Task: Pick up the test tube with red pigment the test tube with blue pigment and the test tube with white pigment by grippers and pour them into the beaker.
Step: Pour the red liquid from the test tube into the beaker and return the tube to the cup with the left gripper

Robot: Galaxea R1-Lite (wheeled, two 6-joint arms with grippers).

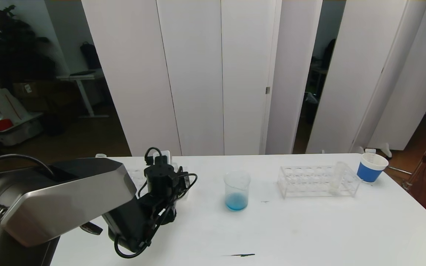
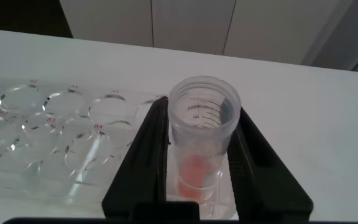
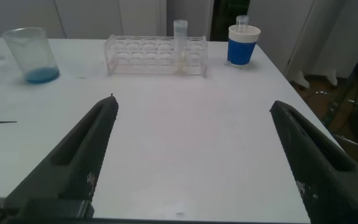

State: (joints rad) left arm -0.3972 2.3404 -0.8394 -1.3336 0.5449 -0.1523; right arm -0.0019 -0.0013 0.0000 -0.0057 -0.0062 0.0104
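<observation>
My left gripper (image 2: pixel 201 109) is shut on the test tube with red pigment (image 2: pixel 199 134), a clear tube with red-orange liquid at its bottom, standing upright at the end of a clear rack (image 2: pixel 48 124). In the head view the black left wrist (image 1: pixel 159 181) hides that tube. The beaker (image 1: pixel 237 190) stands mid-table with blue liquid at its bottom. The test tube with white pigment (image 1: pixel 337 178) stands in a second clear rack (image 1: pixel 309 181); it also shows in the right wrist view (image 3: pixel 180 40). No tube with blue pigment is in view. My right gripper (image 3: pixel 194 104) is open and empty over bare table.
A blue-and-white paper cup (image 1: pixel 371 168) stands at the table's far right corner, beside the second rack; a clear tube (image 3: pixel 242 22) stands in it. White panels stand behind the table. A dark smear (image 1: pixel 242 255) marks the table's front.
</observation>
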